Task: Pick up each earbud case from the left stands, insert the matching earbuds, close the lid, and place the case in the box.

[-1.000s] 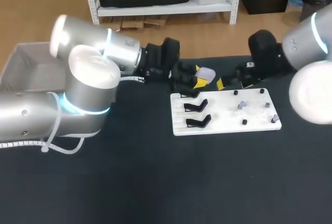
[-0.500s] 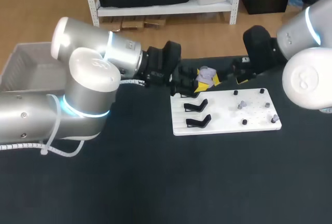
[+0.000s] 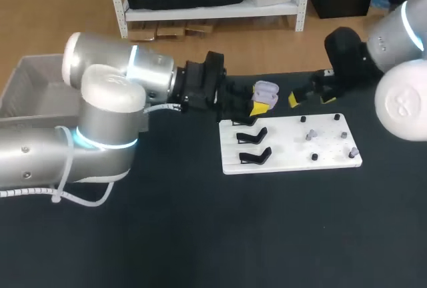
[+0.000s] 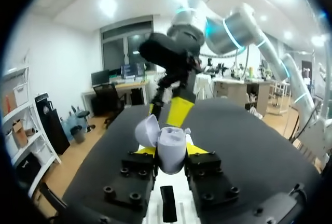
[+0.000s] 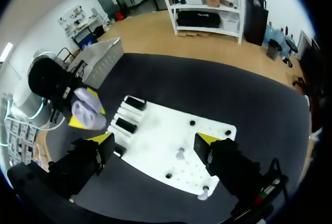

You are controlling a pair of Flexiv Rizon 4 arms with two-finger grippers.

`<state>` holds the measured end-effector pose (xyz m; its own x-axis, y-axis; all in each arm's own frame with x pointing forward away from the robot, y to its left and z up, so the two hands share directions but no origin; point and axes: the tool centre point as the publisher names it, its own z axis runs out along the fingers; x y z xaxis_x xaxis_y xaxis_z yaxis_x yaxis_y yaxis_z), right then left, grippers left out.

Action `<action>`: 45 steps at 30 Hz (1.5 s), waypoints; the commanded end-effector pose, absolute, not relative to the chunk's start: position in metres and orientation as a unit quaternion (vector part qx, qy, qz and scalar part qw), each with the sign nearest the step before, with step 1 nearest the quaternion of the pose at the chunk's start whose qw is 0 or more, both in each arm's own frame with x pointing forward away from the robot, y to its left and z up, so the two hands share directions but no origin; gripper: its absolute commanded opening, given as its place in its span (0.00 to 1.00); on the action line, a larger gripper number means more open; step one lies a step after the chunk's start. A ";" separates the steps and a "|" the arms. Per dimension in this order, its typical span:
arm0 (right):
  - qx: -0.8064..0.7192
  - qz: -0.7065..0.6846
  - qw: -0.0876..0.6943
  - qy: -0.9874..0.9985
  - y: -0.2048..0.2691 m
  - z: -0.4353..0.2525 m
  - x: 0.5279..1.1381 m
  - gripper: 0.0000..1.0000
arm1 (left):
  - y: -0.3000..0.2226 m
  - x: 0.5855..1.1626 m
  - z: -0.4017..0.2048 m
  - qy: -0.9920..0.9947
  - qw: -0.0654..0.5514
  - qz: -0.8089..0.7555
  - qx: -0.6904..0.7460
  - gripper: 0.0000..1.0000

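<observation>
Board (image 3: 287,149) on table's (image 3: 200,235) far half, stands (image 3: 254,156) at its left edge, earbuds (image 3: 309,135) on pegs toward its right | case (image 3: 265,91), lid apparently up, pinched in left claw (image 4: 171,154) over board's far-left corner | right claw (image 5: 153,142) wide, empty, near table's far edge | risk: pressing earbuds in may twist case from pinch; claws may clash.

Black table (image 3: 200,235); white stand board (image 3: 287,151) on it, rt of ctr.

Lilac earbud case (image 4: 170,150), lid open, clamped between left fingers (image 4: 196,149).
</observation>
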<state>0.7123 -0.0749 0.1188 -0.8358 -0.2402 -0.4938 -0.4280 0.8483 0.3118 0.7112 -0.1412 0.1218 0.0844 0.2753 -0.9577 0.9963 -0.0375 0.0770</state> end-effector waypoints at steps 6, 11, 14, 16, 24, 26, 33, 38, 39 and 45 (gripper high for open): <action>-0.145 0.049 0.185 0.971 -0.103 0.137 0.666 1.00 | -0.130 0.699 0.136 0.513 0.495 -0.457 0.531 0.00; -0.122 -0.016 0.154 0.980 -0.122 0.127 0.646 1.00 | -0.124 0.696 0.144 0.512 0.506 -0.456 0.522 0.00; -0.111 -0.034 0.148 0.982 -0.125 0.126 0.644 1.00 | -0.122 0.697 0.146 0.516 0.508 -0.451 0.521 0.00; -0.111 -0.034 0.148 0.982 -0.125 0.126 0.644 1.00 | -0.120 0.698 0.146 0.523 0.507 -0.446 0.520 0.00; -0.111 -0.034 0.148 0.982 -0.125 0.126 0.644 1.00 | -0.113 0.704 0.147 0.539 0.506 -0.456 0.496 0.00; -0.111 -0.034 0.148 0.982 -0.125 0.126 0.644 1.00 | -0.111 0.705 0.148 0.539 0.509 -0.461 0.488 0.00; -0.072 0.008 0.129 0.989 -0.137 0.107 0.640 1.00 | -0.108 0.708 0.151 0.551 0.504 -0.468 0.472 0.00; -0.063 -0.002 0.109 0.992 -0.146 0.097 0.628 1.00 | -0.111 0.712 0.148 0.551 0.504 -0.468 0.473 0.00; -0.063 -0.005 0.107 0.992 -0.147 0.095 0.625 1.00 | -0.112 0.712 0.147 0.552 0.503 -0.467 0.473 0.00; -0.069 -0.010 0.094 0.993 -0.149 0.077 0.613 1.00 | -0.119 0.714 0.143 0.551 0.499 -0.470 0.476 0.00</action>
